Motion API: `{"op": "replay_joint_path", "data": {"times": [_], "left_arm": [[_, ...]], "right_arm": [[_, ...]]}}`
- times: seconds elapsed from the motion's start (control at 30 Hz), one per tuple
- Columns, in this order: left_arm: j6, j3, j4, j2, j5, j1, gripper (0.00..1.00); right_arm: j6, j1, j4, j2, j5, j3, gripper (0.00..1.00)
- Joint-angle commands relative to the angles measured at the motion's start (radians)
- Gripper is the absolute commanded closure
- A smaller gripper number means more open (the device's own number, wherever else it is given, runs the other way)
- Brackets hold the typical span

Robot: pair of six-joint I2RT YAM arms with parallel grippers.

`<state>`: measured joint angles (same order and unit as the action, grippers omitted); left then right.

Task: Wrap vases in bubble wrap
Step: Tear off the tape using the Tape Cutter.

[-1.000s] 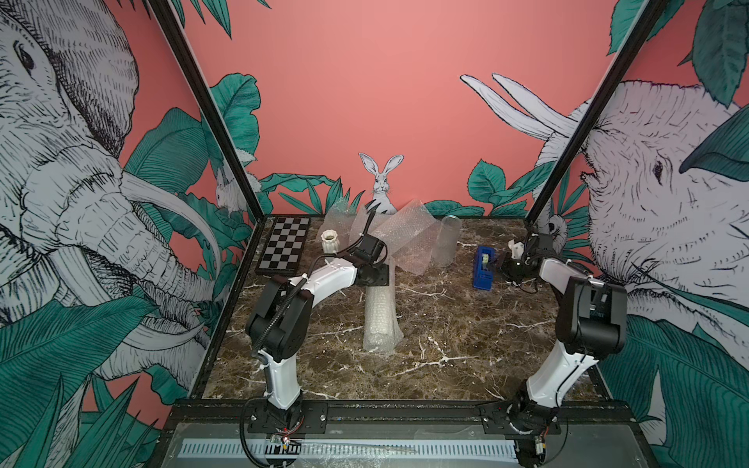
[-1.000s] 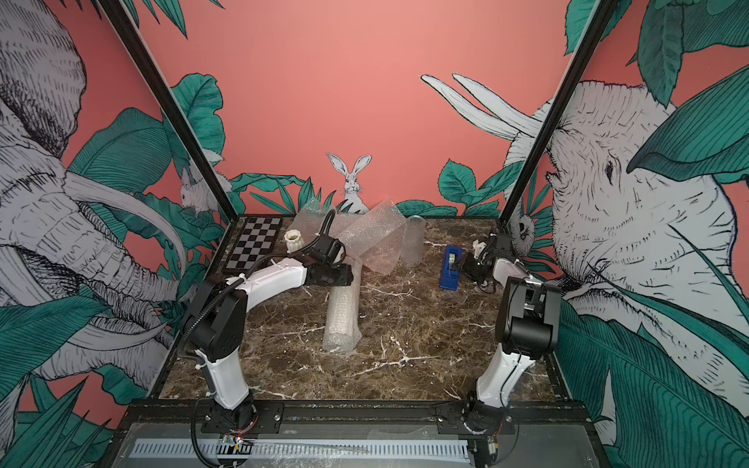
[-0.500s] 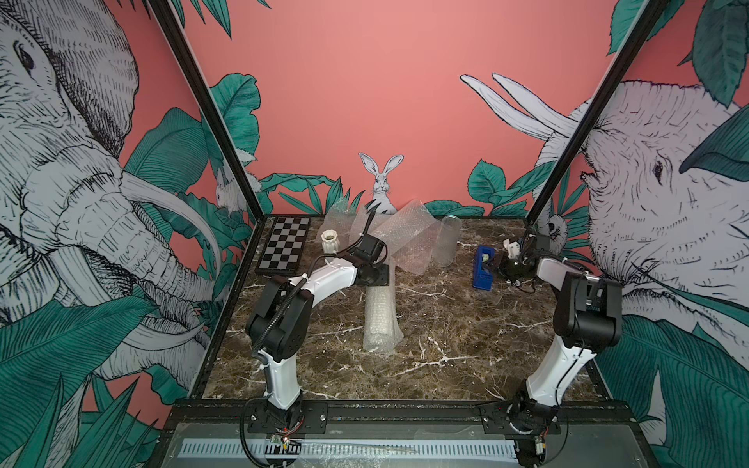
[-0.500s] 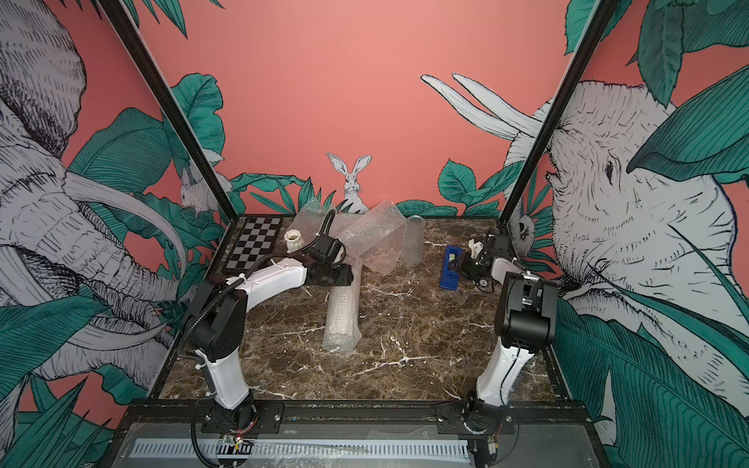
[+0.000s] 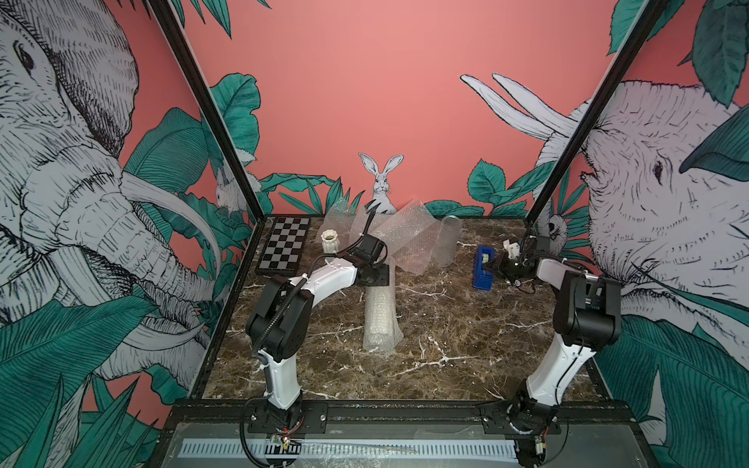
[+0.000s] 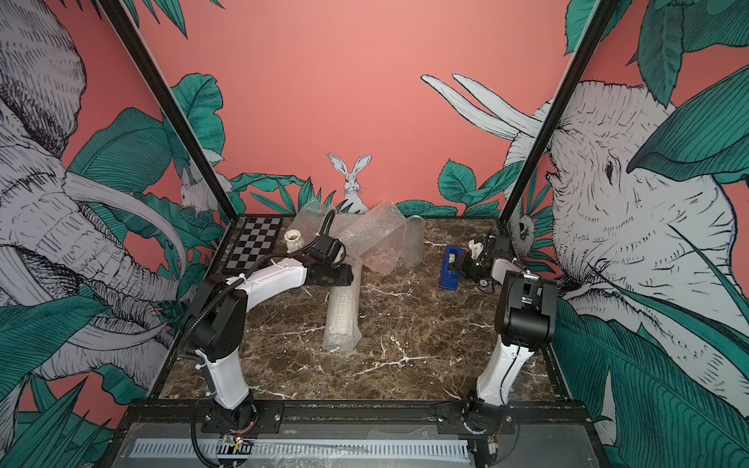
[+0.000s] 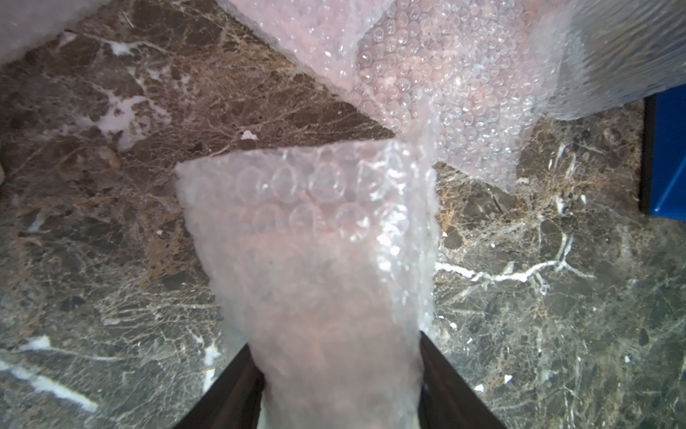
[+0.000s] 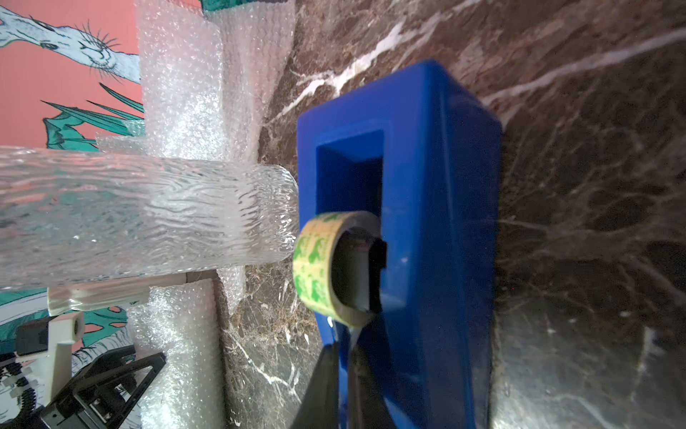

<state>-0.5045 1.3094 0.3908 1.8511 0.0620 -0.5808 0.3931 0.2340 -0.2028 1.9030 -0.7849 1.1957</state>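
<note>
A long roll of bubble wrap (image 5: 379,320) (image 6: 342,320) lies on the marble table; what is inside it does not show clearly. My left gripper (image 5: 375,279) (image 7: 336,345) is part open around its far end, a finger on each side. One white fluted vase (image 5: 331,241) stands beside the chequered board. A clear glass vase (image 5: 446,241) (image 8: 148,215) stands at the back, next to loose bubble wrap sheets (image 5: 405,239) (image 7: 445,93). My right gripper (image 5: 492,265) (image 8: 345,356) is at the blue tape dispenser (image 5: 482,271) (image 8: 427,185), shut on the tape end below the roll (image 8: 315,267).
A chequered board (image 5: 283,247) lies at the back left corner. Patterned walls and black frame posts close in the table on three sides. The right arm's elbow (image 5: 587,308) stands high near the right wall.
My right gripper's jaws have closed at the tape dispenser, and the right arm has shifted slightly. The left arm and the wrapped roll have not moved.
</note>
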Motion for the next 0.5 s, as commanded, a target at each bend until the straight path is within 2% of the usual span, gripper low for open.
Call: {"op": "replay_joint_path", "data": {"times": [0.0, 0.1, 0.37, 0.47], "left_arm": [[-0.007, 0.002, 0.06, 0.01, -0.005, -0.002, 0.38], [-0.008, 0.002, 0.063, 0.014, -0.008, -0.002, 0.38], [-0.015, 0.001, 0.063, 0.019, -0.013, -0.004, 0.38], [-0.016, 0.001, 0.061, 0.022, -0.012, -0.004, 0.38]], "right_arm": [[0.024, 0.011, 0.039, -0.038, -0.059, -0.02, 0.95], [0.051, 0.017, 0.064, -0.071, -0.075, -0.033, 1.0], [0.141, 0.016, 0.157, -0.217, -0.078, -0.109, 1.0], [0.148, 0.017, 0.147, -0.277, -0.038, -0.149, 1.0]]}}
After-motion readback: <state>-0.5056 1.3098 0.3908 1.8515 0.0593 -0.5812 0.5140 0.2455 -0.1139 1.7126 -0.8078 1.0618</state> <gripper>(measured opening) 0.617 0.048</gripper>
